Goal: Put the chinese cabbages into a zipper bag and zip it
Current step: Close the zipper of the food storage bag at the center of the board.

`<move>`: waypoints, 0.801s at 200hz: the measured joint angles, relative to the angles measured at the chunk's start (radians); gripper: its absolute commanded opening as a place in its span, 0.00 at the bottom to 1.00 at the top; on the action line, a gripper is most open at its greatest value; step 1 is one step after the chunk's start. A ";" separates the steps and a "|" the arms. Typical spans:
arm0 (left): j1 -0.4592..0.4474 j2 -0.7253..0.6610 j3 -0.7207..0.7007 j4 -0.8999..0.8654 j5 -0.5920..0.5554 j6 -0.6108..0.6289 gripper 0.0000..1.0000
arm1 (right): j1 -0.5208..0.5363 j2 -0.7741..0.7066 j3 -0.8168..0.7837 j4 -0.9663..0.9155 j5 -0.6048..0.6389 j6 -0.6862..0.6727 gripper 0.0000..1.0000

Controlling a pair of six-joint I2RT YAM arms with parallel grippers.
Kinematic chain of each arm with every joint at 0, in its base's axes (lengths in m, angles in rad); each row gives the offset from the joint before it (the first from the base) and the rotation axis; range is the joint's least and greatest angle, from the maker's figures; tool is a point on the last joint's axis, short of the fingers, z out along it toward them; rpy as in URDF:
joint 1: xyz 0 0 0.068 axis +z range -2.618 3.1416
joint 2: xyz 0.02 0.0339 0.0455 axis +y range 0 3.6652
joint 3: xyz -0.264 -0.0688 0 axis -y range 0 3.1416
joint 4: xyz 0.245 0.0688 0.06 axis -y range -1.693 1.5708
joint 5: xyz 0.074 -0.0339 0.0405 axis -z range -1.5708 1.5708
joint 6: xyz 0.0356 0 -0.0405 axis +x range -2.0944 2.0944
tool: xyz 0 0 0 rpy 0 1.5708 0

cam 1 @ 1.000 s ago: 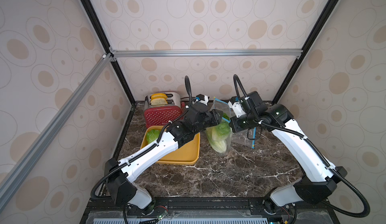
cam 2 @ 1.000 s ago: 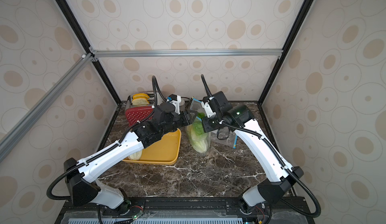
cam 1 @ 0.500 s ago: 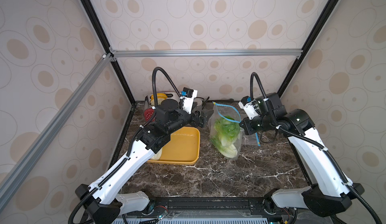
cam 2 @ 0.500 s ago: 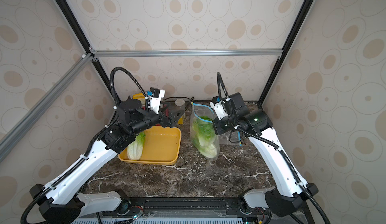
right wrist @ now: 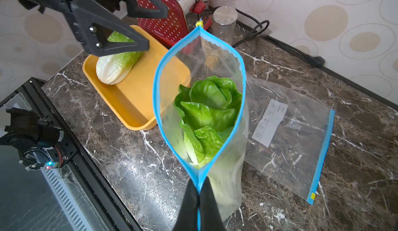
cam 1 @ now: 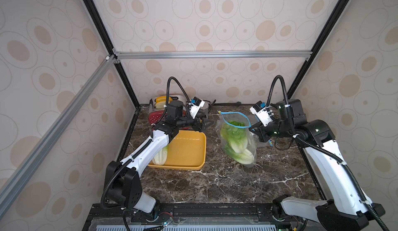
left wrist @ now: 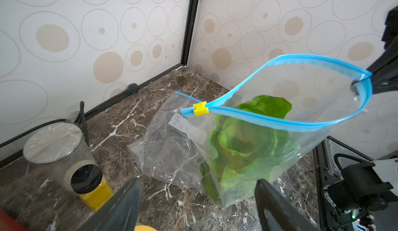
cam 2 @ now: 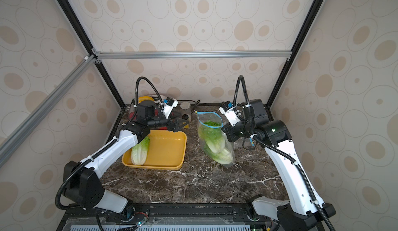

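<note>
So, quick rundown: the right gripper [right wrist: 197, 182] is pinched tight on the blue zip rim of the zipper bag [right wrist: 154, 103]. It holds the bag up over the right half of the marble table [cam 1: 215, 184], mouth gaping wide. In both top views the bag leans a bit and its bottom looks to be resting on the table. Two cabbages [cam 2: 216, 142] are inside, frilly green tops up toward the opening and white bases showing through the plastic at the bottom. The yellow slider [left wrist: 200, 109] sits at the end of the zip opposite that pinch. The left gripper [left wrist: 197, 189] has its fingers spread wide with nothing between them. It hovers over the far edge of the yellow tray [cam 2: 163, 166], near the bag's mouth but not touching it. The third cabbage [cam 2: 140, 152] lies in the left side of the tray, white base toward the front, partly tucked under the left arm in a top view. Behind the tray there's a red toaster [right wrist: 165, 25]. Near that is a clear jar with a silver lid [left wrist: 53, 141], and a little black-capped bottle [left wrist: 90, 184] of yellow stuff sits right against the jar. A spare bag [right wrist: 290, 137], empty, lies flat on the table just behind the held one.
</note>
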 measured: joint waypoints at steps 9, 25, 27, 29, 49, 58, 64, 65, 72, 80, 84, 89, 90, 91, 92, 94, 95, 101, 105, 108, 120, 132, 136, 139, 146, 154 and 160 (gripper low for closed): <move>0.011 0.022 -0.003 0.032 0.032 -0.002 0.80 | 0.000 -0.003 -0.006 0.010 -0.012 -0.005 0.00; 0.028 0.048 -0.009 0.081 0.077 -0.009 0.79 | 0.000 -0.004 -0.005 0.035 -0.044 -0.017 0.00; 0.029 0.051 -0.009 0.086 0.082 -0.011 0.79 | 0.000 -0.004 -0.004 0.037 -0.048 -0.020 0.00; 0.030 0.055 -0.009 0.090 0.087 -0.010 0.79 | 0.000 -0.004 -0.003 0.039 -0.053 -0.022 0.00; 0.037 0.076 -0.006 0.123 0.132 -0.011 0.79 | 0.000 0.002 0.027 0.042 -0.086 -0.047 0.00; 0.040 0.089 0.004 0.130 0.153 -0.012 0.79 | 0.000 0.004 0.050 0.043 -0.101 -0.058 0.00; 0.040 0.099 0.013 0.138 0.169 -0.015 0.79 | -0.001 0.007 0.068 0.042 -0.111 -0.066 0.00; 0.040 0.100 0.014 0.138 0.171 -0.016 0.79 | -0.001 0.008 0.069 0.042 -0.112 -0.068 0.00; 0.040 0.112 0.025 0.151 0.190 -0.022 0.79 | -0.001 0.011 0.091 0.040 -0.123 -0.076 0.00; 0.040 0.127 0.039 0.167 0.213 -0.034 0.79 | -0.002 0.016 0.114 0.039 -0.136 -0.085 0.00; 0.040 0.134 0.046 0.177 0.225 -0.040 0.79 | -0.004 0.018 0.124 0.039 -0.143 -0.089 0.00; 0.041 0.143 0.056 0.186 0.242 -0.047 0.79 | -0.005 0.020 0.135 0.039 -0.151 -0.093 0.00; 0.041 0.144 0.057 0.187 0.243 -0.048 0.79 | -0.006 0.020 0.137 0.039 -0.153 -0.094 0.00; 0.041 0.145 0.058 0.188 0.245 -0.049 0.78 | -0.006 0.021 0.139 0.039 -0.154 -0.094 0.00; 0.041 0.146 0.061 0.191 0.248 -0.050 0.78 | -0.006 0.021 0.141 0.039 -0.155 -0.095 0.00; 0.041 0.150 0.064 0.193 0.254 -0.053 0.78 | -0.006 0.022 0.145 0.039 -0.158 -0.097 0.00; 0.041 0.150 0.066 0.194 0.256 -0.054 0.78 | -0.006 0.023 0.147 0.039 -0.160 -0.097 0.00; 0.040 0.157 0.076 0.203 0.271 -0.061 0.76 | -0.008 0.026 0.158 0.037 -0.167 -0.100 0.00; 0.040 0.161 0.084 0.206 0.285 -0.064 0.75 | -0.008 0.029 0.165 0.035 -0.172 -0.101 0.00; 0.041 0.163 0.088 0.210 0.293 -0.071 0.74 | -0.008 0.031 0.170 0.034 -0.176 -0.103 0.00; 0.040 0.167 0.103 0.226 0.328 -0.085 0.72 | -0.008 0.040 0.184 0.034 -0.188 -0.107 0.00; 0.040 0.166 0.109 0.251 0.365 -0.103 0.64 | -0.010 0.050 0.193 0.035 -0.196 -0.108 0.00; 0.039 0.166 0.112 0.257 0.378 -0.109 0.61 | -0.010 0.053 0.194 0.036 -0.199 -0.107 0.00; 0.039 0.166 0.113 0.262 0.385 -0.112 0.60 | -0.010 0.054 0.195 0.037 -0.202 -0.107 0.00; 0.037 0.166 0.116 0.274 0.402 -0.121 0.58 | -0.011 0.057 0.195 0.040 -0.205 -0.107 0.00; 0.034 0.166 0.116 0.281 0.418 -0.125 0.56 | -0.011 0.059 0.195 0.044 -0.206 -0.106 0.00; 0.033 0.166 0.116 0.285 0.426 -0.128 0.55 | -0.011 0.059 0.196 0.047 -0.207 -0.105 0.00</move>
